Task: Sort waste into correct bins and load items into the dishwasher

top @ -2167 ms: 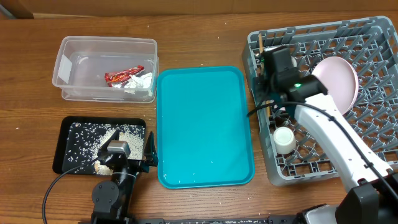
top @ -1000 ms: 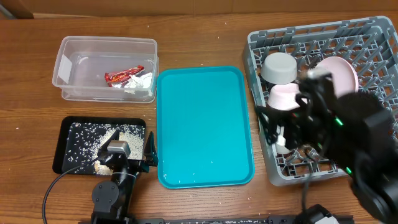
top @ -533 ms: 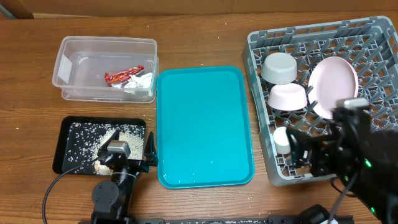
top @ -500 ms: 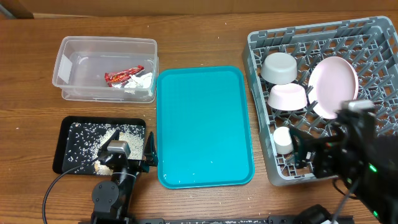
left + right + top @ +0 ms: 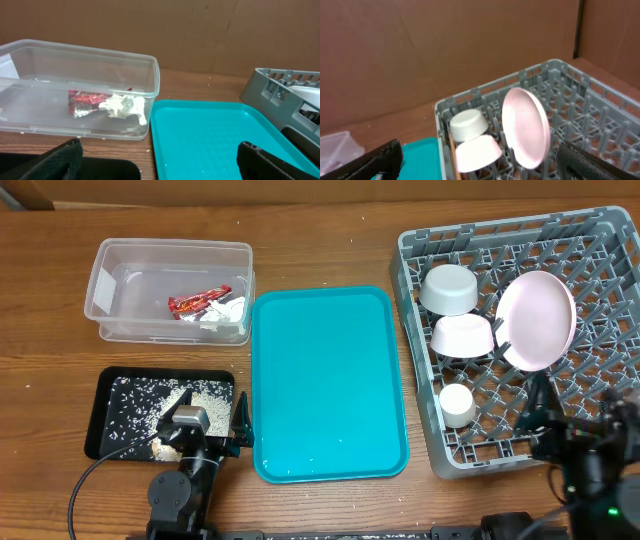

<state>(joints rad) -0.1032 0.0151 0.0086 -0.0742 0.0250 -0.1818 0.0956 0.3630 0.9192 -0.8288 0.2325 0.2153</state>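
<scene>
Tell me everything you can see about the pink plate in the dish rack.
The plate is round and pale pink, smooth and slightly glossy, with a shallow raised rim, and looks clean. It stands on edge, leaning a little, among the upright pegs of the grey rack, just right of the two white bowls. Nothing grips it.

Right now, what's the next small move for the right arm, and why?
Probably park the open, empty right gripper away from the rack: plate, both bowls and cup sit in it, wrapper and tissue are in the clear tub, and the teal tray holds nothing.
</scene>
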